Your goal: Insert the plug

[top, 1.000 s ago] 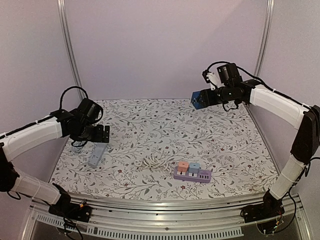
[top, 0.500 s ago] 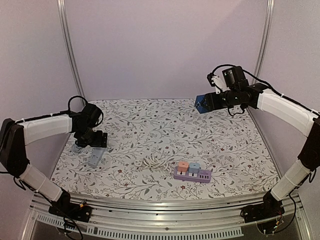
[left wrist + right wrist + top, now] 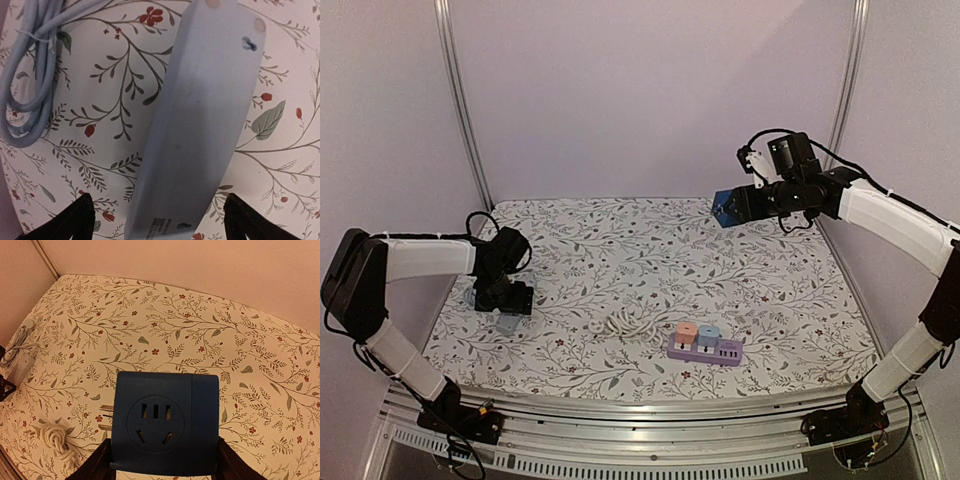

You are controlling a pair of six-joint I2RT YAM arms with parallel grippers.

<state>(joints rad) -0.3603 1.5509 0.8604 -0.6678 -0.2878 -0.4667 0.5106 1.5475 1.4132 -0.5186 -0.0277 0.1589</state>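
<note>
A pale blue power strip lies on the floral mat, underside up. Its coiled pale cable lies to its left. My left gripper is open, low over the strip's near end, one finger on each side and not touching. In the top view the left gripper sits at the mat's left, above the strip. My right gripper is shut on a dark blue cube plug adapter, held high at the back right. Its socket face points at the camera and its prongs stick out to the left.
A purple power strip with an orange and a blue plug on it lies at the front middle. A coiled white cord lies to its left and also shows in the right wrist view. Frame posts stand at both back corners.
My left gripper has come down and forward over the pale blue strip. My right gripper has shifted slightly to the right with the blue adapter still held.
</note>
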